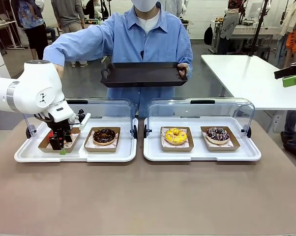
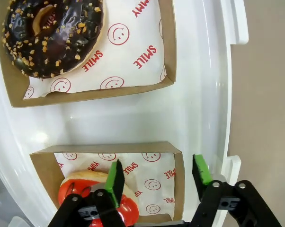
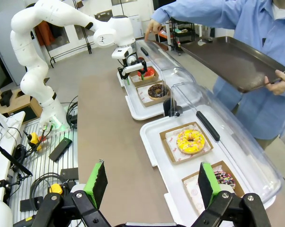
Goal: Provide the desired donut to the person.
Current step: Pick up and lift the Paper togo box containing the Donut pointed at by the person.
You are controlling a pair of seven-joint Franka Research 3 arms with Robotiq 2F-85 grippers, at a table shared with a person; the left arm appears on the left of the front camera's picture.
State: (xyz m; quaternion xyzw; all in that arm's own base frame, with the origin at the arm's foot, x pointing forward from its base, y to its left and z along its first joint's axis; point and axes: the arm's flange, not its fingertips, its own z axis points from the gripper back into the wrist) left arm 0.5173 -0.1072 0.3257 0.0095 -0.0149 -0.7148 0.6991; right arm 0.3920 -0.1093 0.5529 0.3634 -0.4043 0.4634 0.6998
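My left gripper is wide open and empty, one finger over the red donut, the other outside its cardboard tray. My right gripper is open and empty above the table. The person holds a black tray.

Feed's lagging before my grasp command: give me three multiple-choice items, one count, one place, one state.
1. Doughnuts on the brown table? A. Two. B. Three. C. Four.
2. Where is the left claw? A. Above bare tabletop. B. At the brown cardboard box holding the red-glazed doughnut. C. Beyond the table's edge.
3. Left claw's jaws? A. Open. B. Shut on the doughnut. C. Shut on nothing.
Answers: 1 C, two in each white plastic tray; 2 B, green pads straddle its wall; 3 A, gap between pads.
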